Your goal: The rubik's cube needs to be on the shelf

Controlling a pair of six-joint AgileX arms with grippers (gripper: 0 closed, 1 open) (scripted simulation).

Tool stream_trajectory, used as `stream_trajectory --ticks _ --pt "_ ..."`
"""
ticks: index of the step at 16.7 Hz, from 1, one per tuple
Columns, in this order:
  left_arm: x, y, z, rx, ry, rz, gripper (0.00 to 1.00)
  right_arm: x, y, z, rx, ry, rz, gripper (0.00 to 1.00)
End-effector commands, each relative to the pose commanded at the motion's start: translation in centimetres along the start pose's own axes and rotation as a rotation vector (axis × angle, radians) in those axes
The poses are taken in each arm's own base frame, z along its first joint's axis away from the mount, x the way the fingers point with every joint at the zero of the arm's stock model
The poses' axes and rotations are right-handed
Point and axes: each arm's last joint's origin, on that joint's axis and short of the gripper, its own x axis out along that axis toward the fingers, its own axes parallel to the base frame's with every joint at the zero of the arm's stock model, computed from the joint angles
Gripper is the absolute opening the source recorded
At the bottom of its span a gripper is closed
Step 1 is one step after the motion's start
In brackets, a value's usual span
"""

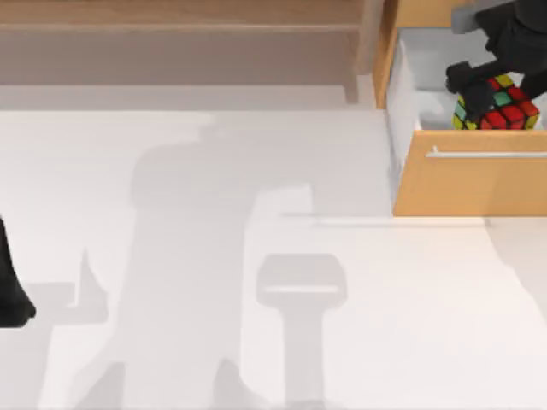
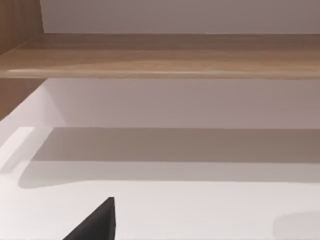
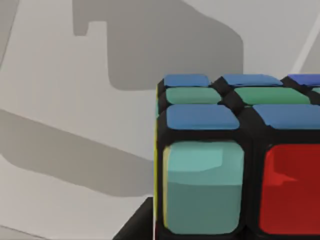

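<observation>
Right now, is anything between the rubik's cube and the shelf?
Yes. The rubik's cube sits inside the open drawer at the right gripper; the drawer's left wall and the upright post stand between it and the shelf.

Rendered tabletop test scene: plain white table (image 1: 256, 256), wooden shelf (image 1: 171, 13), orange-wood drawer (image 1: 470, 184), flat shadows.

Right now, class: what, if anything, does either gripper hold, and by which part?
The right gripper grips the rubik's cube by its sides, over the open drawer. The left gripper, parked at the table's left edge, holds nothing.
</observation>
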Motion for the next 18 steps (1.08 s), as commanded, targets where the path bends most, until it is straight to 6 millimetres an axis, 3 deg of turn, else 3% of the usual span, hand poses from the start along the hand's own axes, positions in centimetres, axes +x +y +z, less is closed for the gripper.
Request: stream_trajectory --ticks 3,5,7,12,18 --pt "0.0 0.0 0.0 0.000 0.000 0.000 1.00 -4.1 -0.4 -0.4 -0.026 -0.060 -0.058 0.00" --pt "0.0 0.0 0.0 0.000 0.000 0.000 1.00 -5.2 -0.3 -0.4 -0.019 -0.069 -0.066 0.00" --pt "0.0 0.0 0.0 0.000 0.000 0.000 1.00 -4.6 0.1 -0.2 -0.006 -0.052 -0.043 0.00" --pt "0.0 0.0 0.0 0.000 0.000 0.000 1.00 0.0 -0.4 0.6 0.072 0.028 0.044 0.00" --pt "0.0 0.0 0.0 0.000 0.000 0.000 1.00 0.1 -0.3 0.6 0.079 0.033 0.054 0.00"
